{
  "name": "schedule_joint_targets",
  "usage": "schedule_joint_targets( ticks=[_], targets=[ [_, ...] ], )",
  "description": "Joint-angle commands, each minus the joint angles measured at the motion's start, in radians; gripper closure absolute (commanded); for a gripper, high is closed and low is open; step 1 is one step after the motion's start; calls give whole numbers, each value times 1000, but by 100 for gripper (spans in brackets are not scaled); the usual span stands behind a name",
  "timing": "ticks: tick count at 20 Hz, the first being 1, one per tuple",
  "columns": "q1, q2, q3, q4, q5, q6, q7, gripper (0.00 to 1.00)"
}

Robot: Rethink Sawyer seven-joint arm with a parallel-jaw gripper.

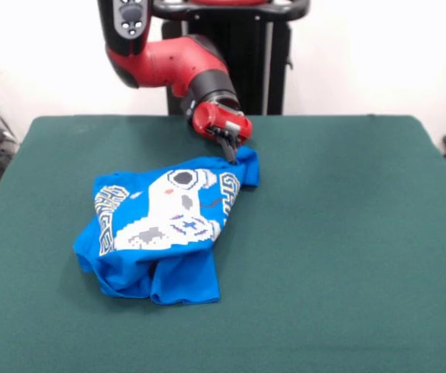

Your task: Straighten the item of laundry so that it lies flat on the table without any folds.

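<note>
Blue T-shirt crumpled on green table, pincer pinching its far corner.

Arm: red and black, descends from upper left, bends toward centre | Wrist: black collar, angled down and to the right | Gripper: red housing, dark fingers pointing down, tips close together at the T-shirt's far edge | Jaw state: indeterminate

Soft blue cloth T-shirt on matt green felt table; glossy red arm
</note>
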Motion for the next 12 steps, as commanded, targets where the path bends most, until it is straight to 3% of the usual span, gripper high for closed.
schedule_joint_targets(
  ticks=[1, 12],
  targets=[
    [18, 63, 41, -63, -96, 304, 318, 100],
    [-18, 10, 47, -59, -185, 345, 281, 100]
  ],
)
